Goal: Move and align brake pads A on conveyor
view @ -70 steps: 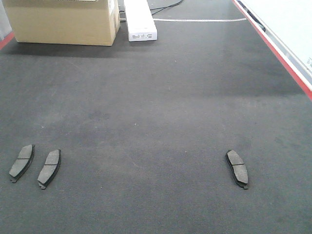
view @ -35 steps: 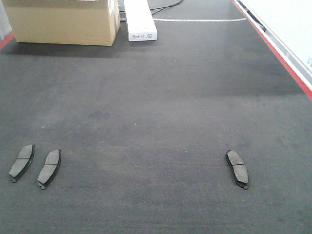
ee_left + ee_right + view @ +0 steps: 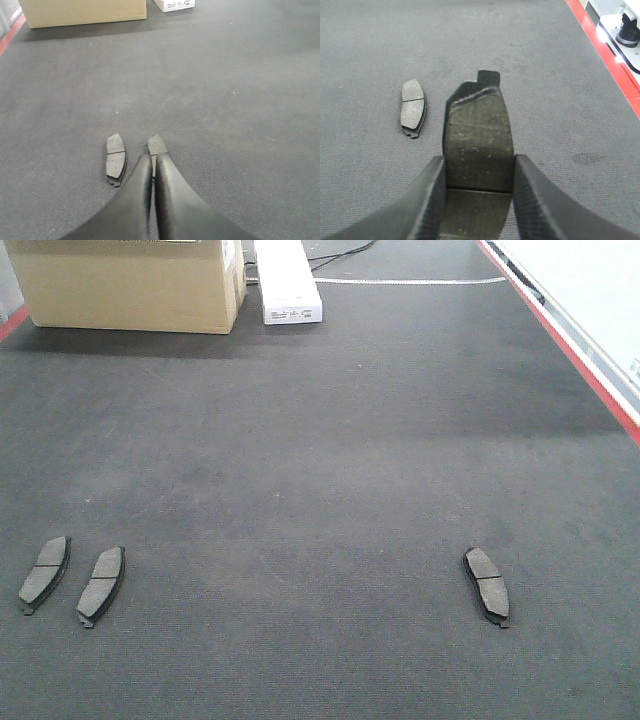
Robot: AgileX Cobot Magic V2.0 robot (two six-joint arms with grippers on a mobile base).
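Stretching wide beneath both arms, the conveyor (image 3: 320,460) carries three brake pads A lying flat, with a fourth in the air. At its far end stand a cardboard box (image 3: 130,285), flaps shut, contents hidden, and a smaller white box (image 3: 288,280), also closed. The right tool (image 3: 479,165) pinches the held pad (image 3: 479,135) between its fingers, above the belt; the lone right-hand pad (image 3: 413,107) lies just ahead and to its left. The left tool (image 3: 152,170) has its fingers pressed together, empty, its tips over the near end of one pad (image 3: 157,145), its neighbour (image 3: 116,159) just to the left. By these views the work looks about half done: two pads paired, two to set side by side.
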